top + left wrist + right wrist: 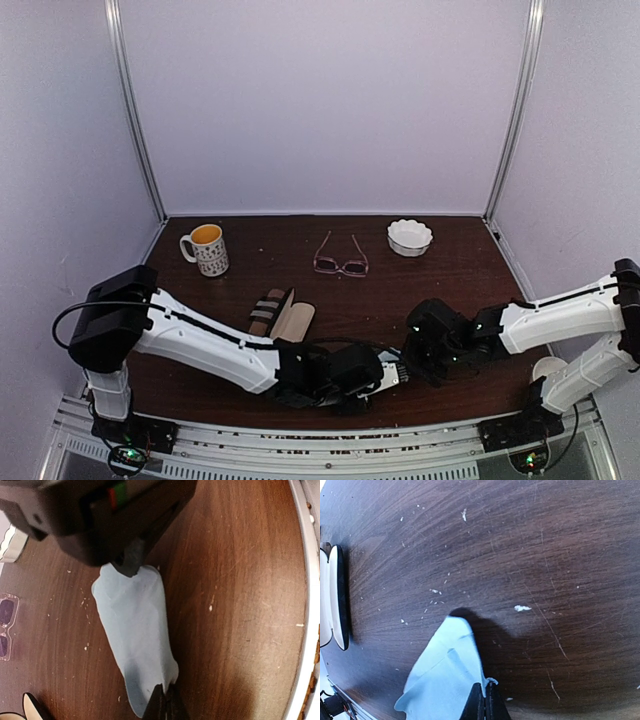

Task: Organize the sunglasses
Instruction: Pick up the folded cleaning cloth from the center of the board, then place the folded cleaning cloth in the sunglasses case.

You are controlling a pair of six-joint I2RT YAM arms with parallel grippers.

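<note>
The pink-framed sunglasses [340, 263] lie open on the brown table at mid-back, and their edge shows in the left wrist view [5, 625]. The dark pair is out of view. A pale blue cloth [135, 635] is stretched between both grippers just above the table near the front. My left gripper [167, 705] is shut on one end of it. My right gripper [485, 702] is shut on the other end of the cloth [445, 680]. In the top view the left gripper [385, 373] and right gripper [413, 352] nearly meet.
An open oblong case [280, 316] with a tan striped shell and cream lining lies left of centre and also shows in the right wrist view [332, 597]. A mug [206, 249] stands back left and a white bowl [410, 237] back right. The table's front rail [305, 605] is close.
</note>
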